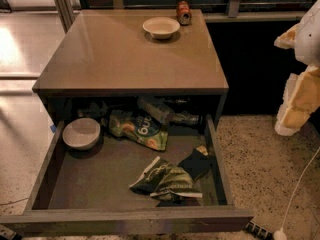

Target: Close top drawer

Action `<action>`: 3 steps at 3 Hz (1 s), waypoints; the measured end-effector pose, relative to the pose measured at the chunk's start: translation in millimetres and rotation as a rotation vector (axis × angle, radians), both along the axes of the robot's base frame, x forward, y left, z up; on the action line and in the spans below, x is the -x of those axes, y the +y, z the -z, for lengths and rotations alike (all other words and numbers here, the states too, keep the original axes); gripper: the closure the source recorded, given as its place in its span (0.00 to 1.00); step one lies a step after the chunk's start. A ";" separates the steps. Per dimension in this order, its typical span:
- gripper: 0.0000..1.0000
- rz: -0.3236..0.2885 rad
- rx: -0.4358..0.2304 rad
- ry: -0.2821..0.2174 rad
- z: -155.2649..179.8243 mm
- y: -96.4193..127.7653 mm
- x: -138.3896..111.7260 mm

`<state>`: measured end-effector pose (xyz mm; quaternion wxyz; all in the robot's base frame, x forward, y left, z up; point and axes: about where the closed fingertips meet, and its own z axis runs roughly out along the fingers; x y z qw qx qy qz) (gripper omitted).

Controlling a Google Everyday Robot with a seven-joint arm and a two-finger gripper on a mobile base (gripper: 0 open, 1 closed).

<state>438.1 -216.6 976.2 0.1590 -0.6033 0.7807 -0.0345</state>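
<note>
Camera view: top drawer (100, 181) open w/ bowl (81, 133), bags (167, 183); pincer (301, 96) at right.

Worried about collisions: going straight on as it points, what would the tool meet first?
Probably the speckled floor, right of the open top drawer; the tool hangs at the right edge, depth unclear.

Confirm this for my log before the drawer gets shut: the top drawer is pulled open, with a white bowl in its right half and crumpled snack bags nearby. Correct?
Not quite. The camera view shows the white bowl in the left half of the top drawer, not the right. The rest holds: drawer pulled open, crumpled snack bags nearby. The gripper is right of the cabinet.
</note>
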 end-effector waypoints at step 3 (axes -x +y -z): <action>0.49 0.000 0.000 0.000 0.0 0.0 0.0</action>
